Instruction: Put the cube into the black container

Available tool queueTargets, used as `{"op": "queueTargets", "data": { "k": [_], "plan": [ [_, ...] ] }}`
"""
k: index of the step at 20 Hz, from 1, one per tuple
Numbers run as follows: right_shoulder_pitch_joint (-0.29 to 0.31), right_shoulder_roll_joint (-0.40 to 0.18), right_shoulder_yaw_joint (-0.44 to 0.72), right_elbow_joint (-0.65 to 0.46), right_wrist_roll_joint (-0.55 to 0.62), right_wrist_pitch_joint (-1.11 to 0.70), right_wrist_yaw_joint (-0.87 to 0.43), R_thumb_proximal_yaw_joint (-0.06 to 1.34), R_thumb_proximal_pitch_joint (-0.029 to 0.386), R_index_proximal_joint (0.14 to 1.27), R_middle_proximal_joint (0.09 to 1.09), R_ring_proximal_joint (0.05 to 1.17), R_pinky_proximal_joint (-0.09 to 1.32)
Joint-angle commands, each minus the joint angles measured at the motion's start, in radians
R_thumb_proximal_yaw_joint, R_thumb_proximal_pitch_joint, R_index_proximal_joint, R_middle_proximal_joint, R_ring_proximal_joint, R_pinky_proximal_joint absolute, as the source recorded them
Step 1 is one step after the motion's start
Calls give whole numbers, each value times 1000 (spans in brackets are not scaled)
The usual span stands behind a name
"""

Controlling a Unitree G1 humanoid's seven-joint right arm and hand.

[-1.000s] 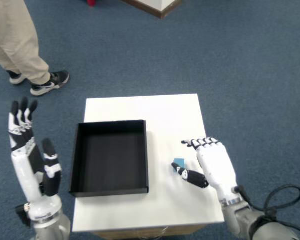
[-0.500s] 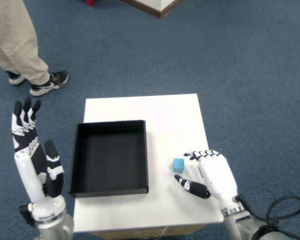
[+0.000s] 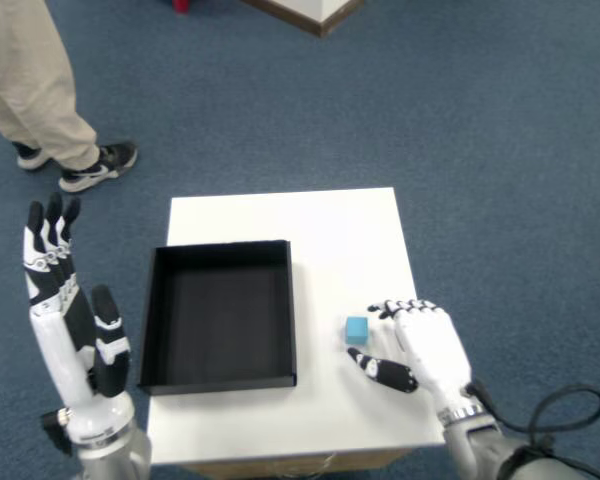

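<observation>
A small blue cube [image 3: 357,329] lies on the white table [image 3: 310,225], just right of the black container [image 3: 220,314]. The container is a shallow square tray with nothing in it. My right hand [image 3: 420,347] rests over the table's front right corner, partly closed, its fingers curled. Its fingertips [image 3: 385,309] reach toward the cube from the right and its thumb [image 3: 380,370] lies just in front of the cube. The hand holds nothing.
My left hand [image 3: 70,320] is raised, open, off the table's left edge. A person's legs and shoes [image 3: 80,160] stand on the blue carpet at the back left. A wooden furniture corner [image 3: 315,12] shows at the top.
My right hand lowered beside the cube, uncovering it. The cube sits where it did one second ago. The left hand barely shifted.
</observation>
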Motion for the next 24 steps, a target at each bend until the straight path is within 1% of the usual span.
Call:
{"op": "queueTargets", "data": {
  "k": [1,7,12,19,22,24],
  "plan": [
    [-56,-10,-17,21,27,23,2,625,-18,541,648,613,604],
    [-93,14,-10,26,21,61,36,615,-17,518,640,613,619],
    [-111,22,-6,27,17,77,53,615,-17,502,630,610,637],
    [-152,22,-4,28,14,92,83,621,-16,485,622,608,652],
    [-158,22,-3,27,14,100,103,624,-16,483,618,602,647],
    [-150,16,-2,27,14,107,115,627,-16,481,617,600,644]
  ]
}}
